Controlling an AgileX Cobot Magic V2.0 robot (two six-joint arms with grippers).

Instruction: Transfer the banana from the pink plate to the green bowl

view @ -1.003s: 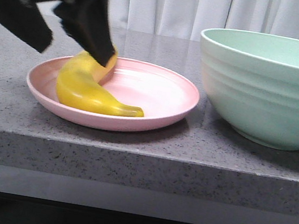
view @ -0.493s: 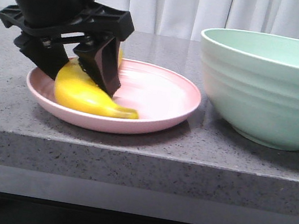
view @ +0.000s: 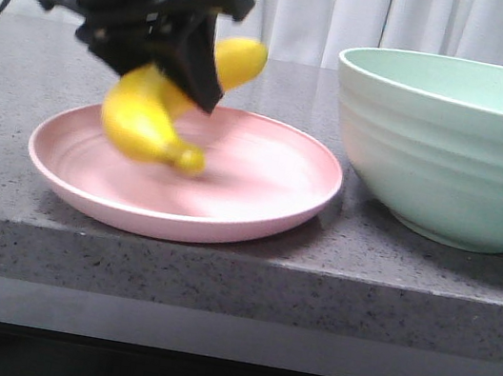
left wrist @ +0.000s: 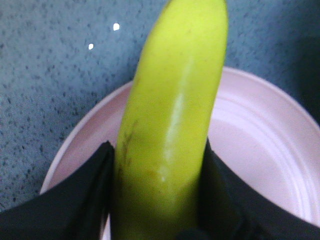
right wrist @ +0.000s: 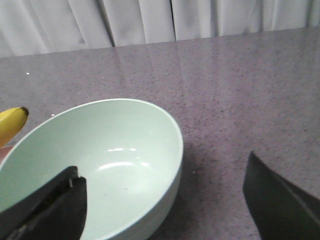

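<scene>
My left gripper (view: pixel 168 78) is shut on the yellow banana (view: pixel 152 118) and holds it tilted just above the pink plate (view: pixel 258 204). In the left wrist view the banana (left wrist: pixel 170 125) fills the space between my black fingers (left wrist: pixel 75 200), with the plate (left wrist: pixel 260 145) below it. The green bowl (view: pixel 451 149) stands to the right of the plate and has nothing in it (right wrist: pixel 105 165). My right gripper (right wrist: pixel 162 200) is open wide above the bowl's near rim and holds nothing. The banana's dark tip (right wrist: pixel 12 122) shows at the edge of the right wrist view.
The plate and bowl stand on a grey speckled counter (view: pixel 218 269) close to its front edge. A white curtain (view: pixel 358 13) hangs behind. The plate's rim and the bowl's wall are a small gap apart.
My left gripper closed on the banana and lifted it off the plate, tilting it up toward the right. The plate shifted slightly toward the front.
</scene>
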